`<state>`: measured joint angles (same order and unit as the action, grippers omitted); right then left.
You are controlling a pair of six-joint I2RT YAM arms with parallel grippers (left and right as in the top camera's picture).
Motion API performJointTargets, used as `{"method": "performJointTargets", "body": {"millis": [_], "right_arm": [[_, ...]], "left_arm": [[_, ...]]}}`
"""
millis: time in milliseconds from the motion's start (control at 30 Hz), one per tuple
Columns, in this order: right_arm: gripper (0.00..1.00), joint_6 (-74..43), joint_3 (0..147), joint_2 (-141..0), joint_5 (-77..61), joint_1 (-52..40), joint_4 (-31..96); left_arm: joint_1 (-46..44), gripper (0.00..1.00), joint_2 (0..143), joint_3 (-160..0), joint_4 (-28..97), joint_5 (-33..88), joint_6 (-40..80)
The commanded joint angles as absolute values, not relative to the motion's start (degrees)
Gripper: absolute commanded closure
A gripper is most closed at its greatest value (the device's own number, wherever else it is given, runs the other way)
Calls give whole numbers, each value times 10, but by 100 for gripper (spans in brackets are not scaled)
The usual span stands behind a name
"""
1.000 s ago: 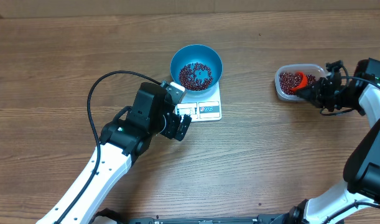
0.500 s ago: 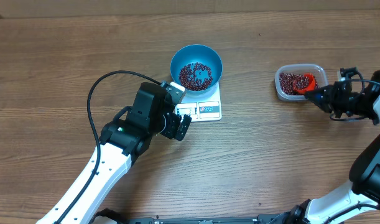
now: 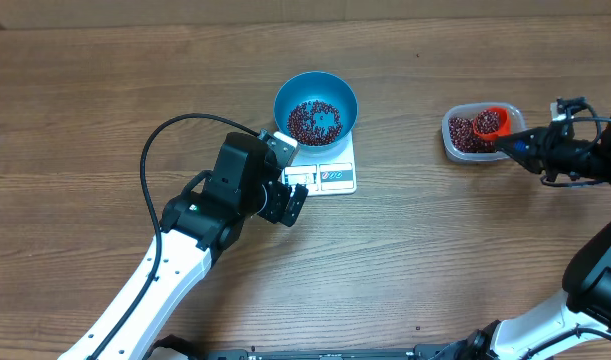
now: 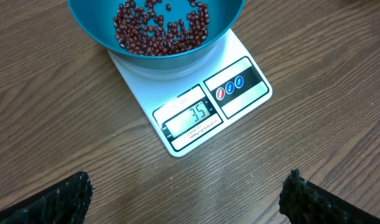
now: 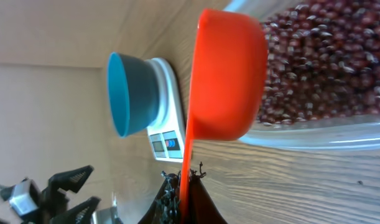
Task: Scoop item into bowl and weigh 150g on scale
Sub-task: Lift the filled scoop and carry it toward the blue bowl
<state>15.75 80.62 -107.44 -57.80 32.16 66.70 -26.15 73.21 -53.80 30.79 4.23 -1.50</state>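
Scale: the small white scale [image 3: 337, 176] lies flat on the desk [image 3: 435, 260]. In the left wrist view its display reads 35, and a panel with blue marks sits beside the display on the front edge.
Bowl: the blue bowl [image 3: 282, 95] stands upright on the rear part of the scale and covers most of the platform.
Beans: a shallow layer of dark red-brown beans [image 3: 314, 121] lies in the bottom of the bowl on the scale. A further stock lies in the container.
Container: the clear plastic container [image 3: 449, 140] stands on the desk well to the right of the scale, apart from it.
Scoop: the orange-red scoop [image 5: 227, 74] sits over the container on the side away from the scale, cup up and loaded with beans. Whether it touches the stock beneath cannot be told.
Left gripper: the left gripper [image 4: 188, 186] hangs just in front of the scale's front edge, released and grasping nothing. Its jaws are spread wide, and both fingers [image 4: 59, 200] are apart from the scale.
Right gripper: the right gripper [image 3: 513, 146] is beyond the container from the scale, clenched tight on the scoop's handle.
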Motion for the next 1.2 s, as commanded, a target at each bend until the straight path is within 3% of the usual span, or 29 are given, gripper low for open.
{"method": "performJointTargets", "body": {"millis": [0, 400, 667, 1167], "right_arm": [[96, 185, 839, -1070, -612, 320, 677], [96, 185, 843, -1070, -668, 293, 681], [96, 174, 844, -1070, -669, 206, 670], [96, -62, 844, -1070, -637, -4, 433]], "left_arm": [[-259, 0, 735, -536, 306, 39, -17], [-259, 0, 735, -536, 306, 39, -17], [-259, 0, 735, -536, 306, 39, -17], [-259, 0, 735, -536, 306, 39, -17]]}}
